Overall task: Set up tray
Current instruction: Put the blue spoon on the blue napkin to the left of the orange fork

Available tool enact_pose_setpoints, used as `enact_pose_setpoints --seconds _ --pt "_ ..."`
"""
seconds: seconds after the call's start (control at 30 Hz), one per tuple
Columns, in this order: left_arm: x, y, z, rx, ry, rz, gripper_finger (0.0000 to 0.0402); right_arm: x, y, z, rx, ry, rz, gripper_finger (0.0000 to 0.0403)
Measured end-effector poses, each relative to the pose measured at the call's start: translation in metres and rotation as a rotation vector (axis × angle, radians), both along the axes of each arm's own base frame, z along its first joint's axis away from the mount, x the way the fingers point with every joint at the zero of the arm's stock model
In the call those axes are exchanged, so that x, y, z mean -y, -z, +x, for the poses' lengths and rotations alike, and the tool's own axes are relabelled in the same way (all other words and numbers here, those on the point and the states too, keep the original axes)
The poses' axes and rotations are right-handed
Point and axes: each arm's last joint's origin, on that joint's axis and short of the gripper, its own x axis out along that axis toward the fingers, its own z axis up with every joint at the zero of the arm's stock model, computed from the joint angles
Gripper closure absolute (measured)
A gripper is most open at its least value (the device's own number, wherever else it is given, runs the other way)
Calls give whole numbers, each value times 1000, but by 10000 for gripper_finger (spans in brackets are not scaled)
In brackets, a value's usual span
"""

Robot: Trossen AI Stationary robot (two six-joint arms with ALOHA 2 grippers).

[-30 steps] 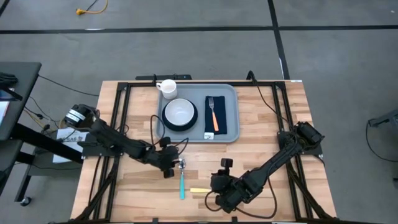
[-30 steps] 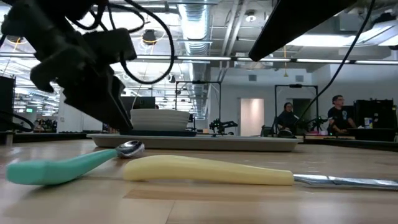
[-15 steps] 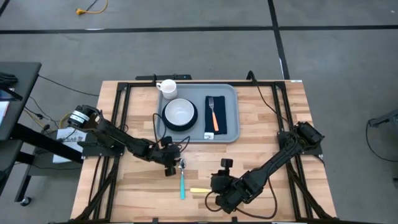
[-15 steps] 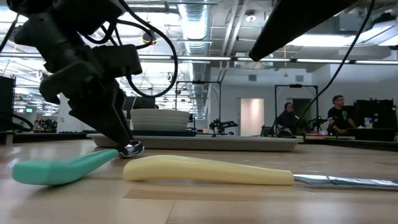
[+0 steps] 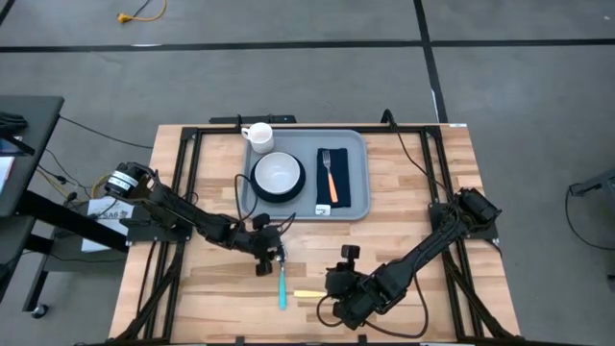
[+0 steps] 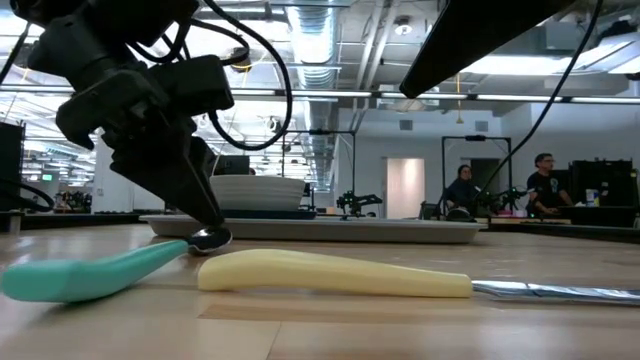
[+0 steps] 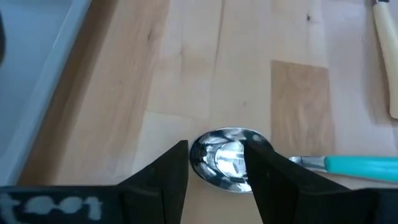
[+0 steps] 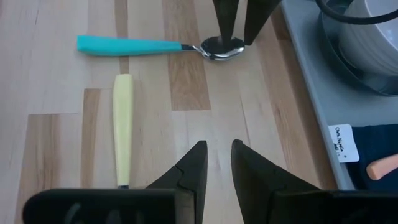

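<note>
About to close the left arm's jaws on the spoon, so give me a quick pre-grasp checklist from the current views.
1. Left gripper jaws open, straddling the spoon bowl: ok.
2. Spoon lying flat on the table: ok.
3. Yellow-handled knife apart from the spoon: ok.
4. Right gripper waiting short of the cutlery: ok.
5. Free spot on the tray beside the fork: cannot tell.

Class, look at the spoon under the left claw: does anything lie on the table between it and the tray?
Nothing visible does. The left claw straddles the spoon bowl, and only bare wood separates it from the tray edge. The knife lies on the far side, away from the tray.
</note>
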Motion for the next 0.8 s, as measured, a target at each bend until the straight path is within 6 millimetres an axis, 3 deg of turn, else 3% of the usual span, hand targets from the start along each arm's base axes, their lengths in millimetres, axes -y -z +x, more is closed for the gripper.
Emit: enact_pose_setpoints --seconds 0.43,0.8 --pt "-6 2 1 -19 -32 10 258 0 0 0 1 0 1 337" --pt "-11 22 10 -50 -14 -33 258 0 0 0 2 0 2 337"
